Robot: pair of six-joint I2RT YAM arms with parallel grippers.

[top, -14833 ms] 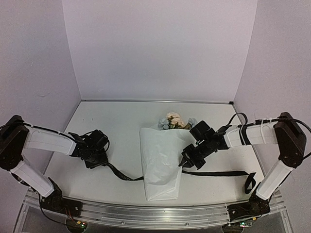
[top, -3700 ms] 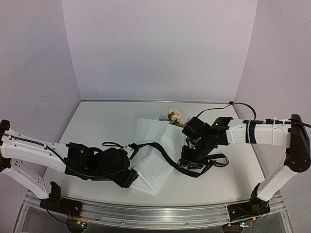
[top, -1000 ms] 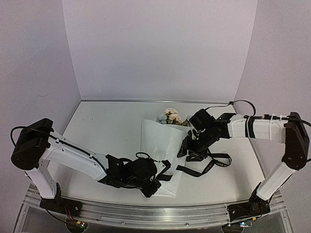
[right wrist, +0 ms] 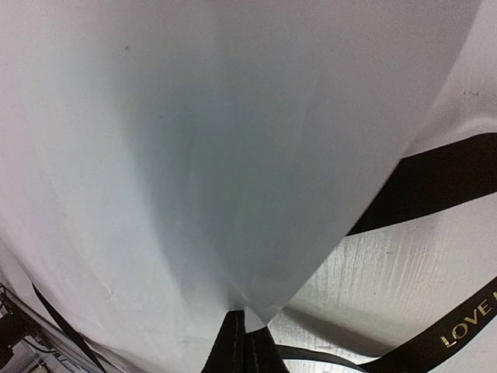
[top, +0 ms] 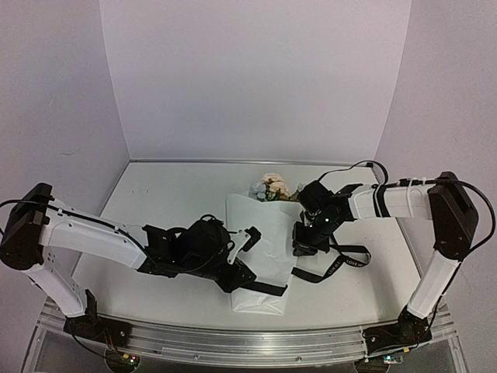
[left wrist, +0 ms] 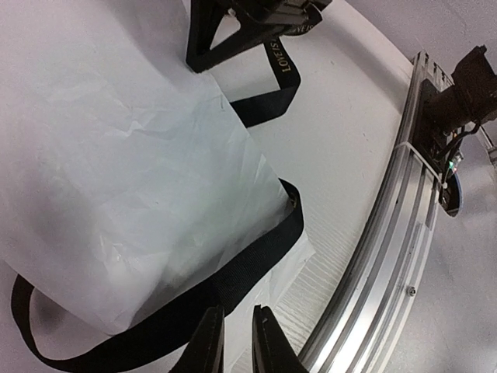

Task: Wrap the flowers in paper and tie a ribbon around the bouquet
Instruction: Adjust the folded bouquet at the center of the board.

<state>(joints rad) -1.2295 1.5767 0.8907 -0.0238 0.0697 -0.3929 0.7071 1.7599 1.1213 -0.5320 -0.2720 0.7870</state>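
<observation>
The tabletop [top: 171, 202] is white, with a metal rail [top: 233, 342] along its near edge. In the middle lies a folded white paper [top: 268, 221], and flowers [top: 273, 186] stick out at its far end. A black ribbon [top: 342, 260] with pale letters lies on the tabletop just right of the paper and crosses over the paper's near end.

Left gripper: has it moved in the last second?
Yes. The left gripper has pulled away from the front rail, going farther up the table along the left side of the paper.
</observation>
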